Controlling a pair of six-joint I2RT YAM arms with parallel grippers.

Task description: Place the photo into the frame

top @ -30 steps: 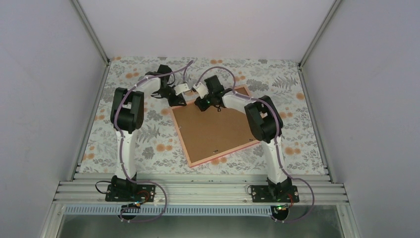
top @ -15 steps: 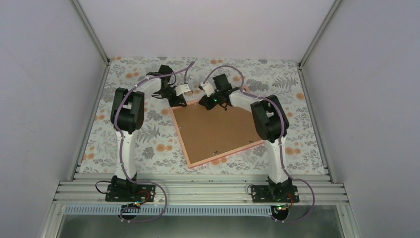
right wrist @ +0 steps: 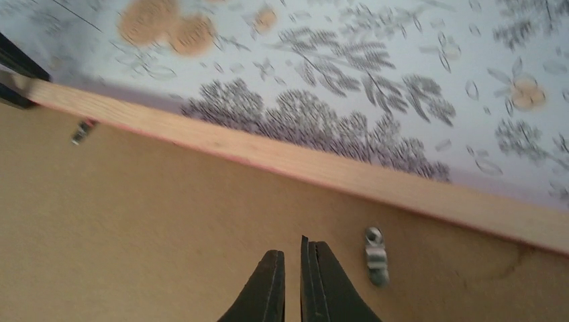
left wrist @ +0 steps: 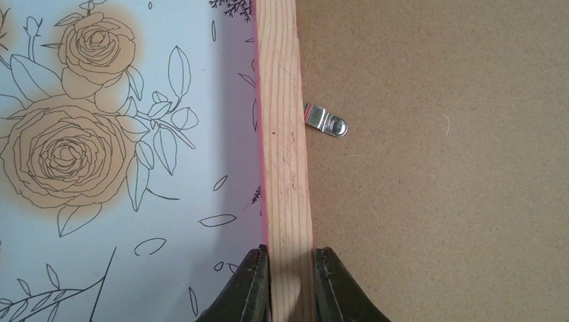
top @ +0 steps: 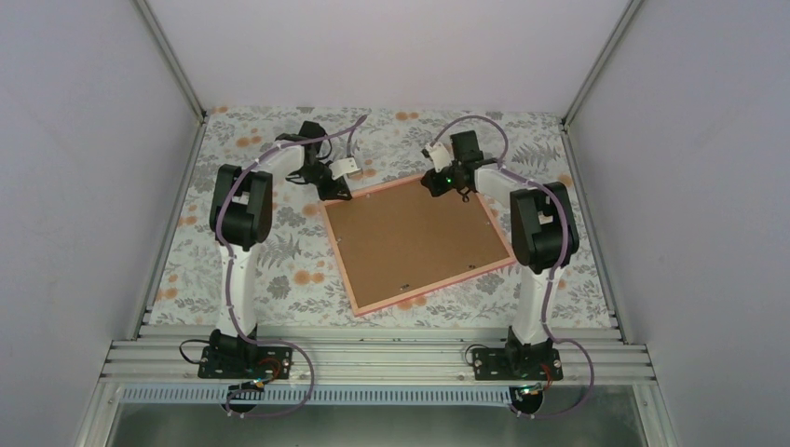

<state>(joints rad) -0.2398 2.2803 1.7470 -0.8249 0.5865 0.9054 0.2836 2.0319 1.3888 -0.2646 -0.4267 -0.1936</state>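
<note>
Only one frame (left wrist: 285, 161), left gripper (left wrist: 290, 260) clamping it; one board (left wrist: 436, 215)

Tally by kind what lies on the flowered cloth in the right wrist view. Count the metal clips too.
frame: 1
backing board: 1
metal clips: 2
Total: 4

Brown backing board (top: 410, 237) with metal clips (left wrist: 327, 121), floral tablecloth (top: 270, 270) beneath
</note>
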